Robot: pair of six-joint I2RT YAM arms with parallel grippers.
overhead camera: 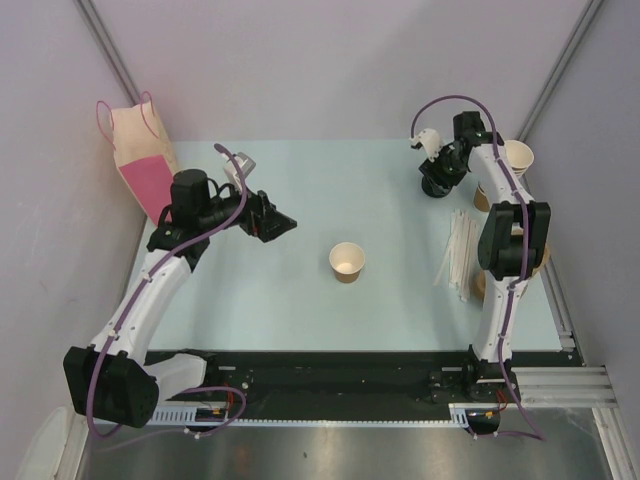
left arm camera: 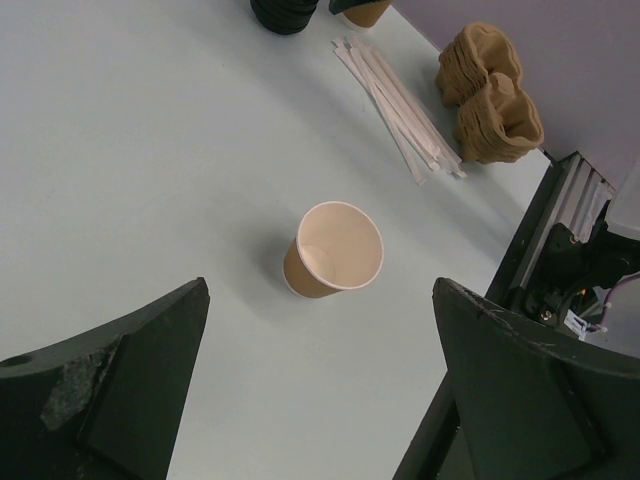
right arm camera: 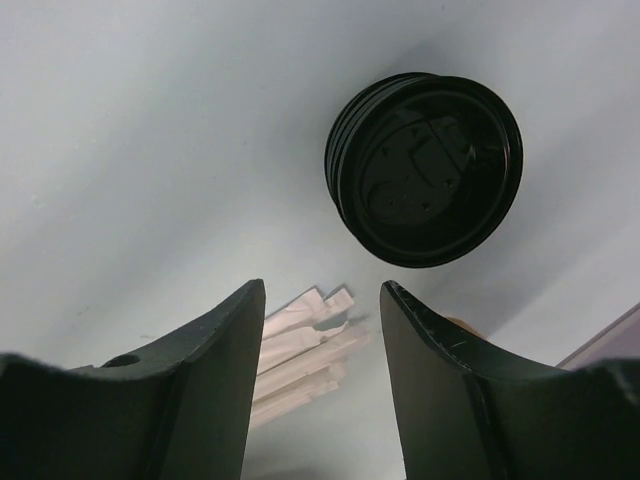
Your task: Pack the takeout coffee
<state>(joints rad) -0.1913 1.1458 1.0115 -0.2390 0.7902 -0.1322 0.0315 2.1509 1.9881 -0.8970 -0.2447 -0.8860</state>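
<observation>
No cup with a black lid is in view. A single lidless tan paper cup (overhead camera: 347, 262) stands upright mid-table; it also shows in the left wrist view (left arm camera: 335, 250). A stack of black plastic lids (overhead camera: 437, 187) sits at the far right and shows in the right wrist view (right arm camera: 425, 170). My left gripper (overhead camera: 277, 225) is open and empty, left of the cup and above the table (left arm camera: 320, 300). My right gripper (overhead camera: 438, 168) is open and empty, just above the lid stack (right arm camera: 322, 287).
A tan and pink paper bag (overhead camera: 140, 160) stands at the far left. Wrapped straws (overhead camera: 460, 250) lie at the right. Brown pulp carriers (left arm camera: 490, 105) sit by the right edge. A stack of lidless cups (overhead camera: 515, 160) stands behind the right arm.
</observation>
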